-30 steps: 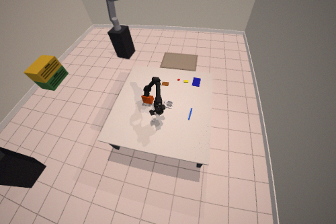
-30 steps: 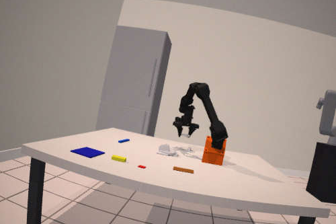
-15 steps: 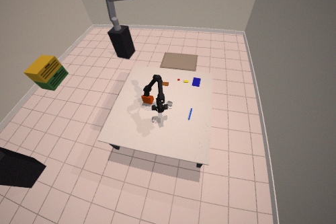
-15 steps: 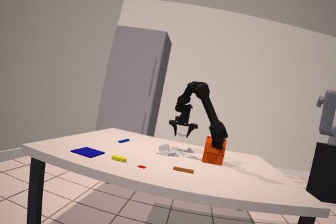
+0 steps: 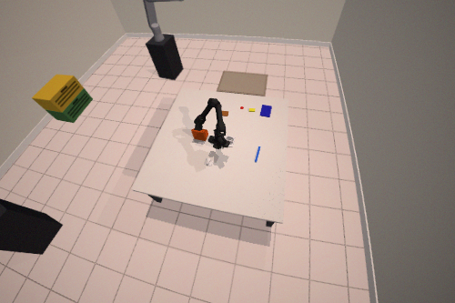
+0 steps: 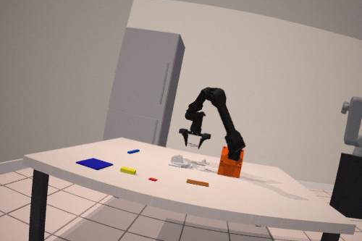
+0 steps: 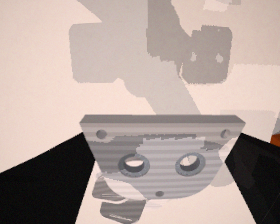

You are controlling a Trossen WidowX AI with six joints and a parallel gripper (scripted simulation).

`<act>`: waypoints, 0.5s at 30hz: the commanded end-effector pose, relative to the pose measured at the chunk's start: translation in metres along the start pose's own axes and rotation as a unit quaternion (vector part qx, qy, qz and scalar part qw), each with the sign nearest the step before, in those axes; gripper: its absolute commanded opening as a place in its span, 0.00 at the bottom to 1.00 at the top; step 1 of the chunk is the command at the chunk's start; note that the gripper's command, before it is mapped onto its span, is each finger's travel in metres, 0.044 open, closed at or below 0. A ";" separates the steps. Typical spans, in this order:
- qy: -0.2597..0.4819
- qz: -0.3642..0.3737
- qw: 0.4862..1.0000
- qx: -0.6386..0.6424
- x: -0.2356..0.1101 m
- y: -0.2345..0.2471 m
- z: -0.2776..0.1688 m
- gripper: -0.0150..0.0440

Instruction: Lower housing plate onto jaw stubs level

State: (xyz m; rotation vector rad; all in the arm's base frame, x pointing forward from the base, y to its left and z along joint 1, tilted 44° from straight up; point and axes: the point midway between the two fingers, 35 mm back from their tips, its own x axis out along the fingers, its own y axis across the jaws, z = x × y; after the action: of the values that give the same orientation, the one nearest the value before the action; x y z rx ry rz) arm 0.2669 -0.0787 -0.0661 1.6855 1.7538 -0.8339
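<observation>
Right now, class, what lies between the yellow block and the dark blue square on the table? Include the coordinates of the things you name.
Nothing but bare tabletop lies between the yellow block (image 5: 251,110) (image 6: 128,171) and the dark blue square (image 5: 266,111) (image 6: 94,163), in the top view.

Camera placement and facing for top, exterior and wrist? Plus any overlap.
Top: high above the room, angled down at the table; whole arm visible.
Exterior: beside the table, looking across it; whole arm, gripper included.
Wrist: on the arm's end, facing down past the fingers to the housing plate.
Top and exterior share the orange base block.
</observation>
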 end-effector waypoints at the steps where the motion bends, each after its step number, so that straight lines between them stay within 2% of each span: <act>1: 0.003 0.000 0.998 0.062 0.001 0.001 -0.013 0.85; 15: 0.007 -0.002 0.965 0.260 0.003 0.001 -0.051 0.85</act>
State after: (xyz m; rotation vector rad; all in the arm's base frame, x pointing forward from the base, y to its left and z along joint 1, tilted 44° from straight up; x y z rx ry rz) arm 0.2697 -0.0465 -0.0412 1.9551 1.6609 -1.2801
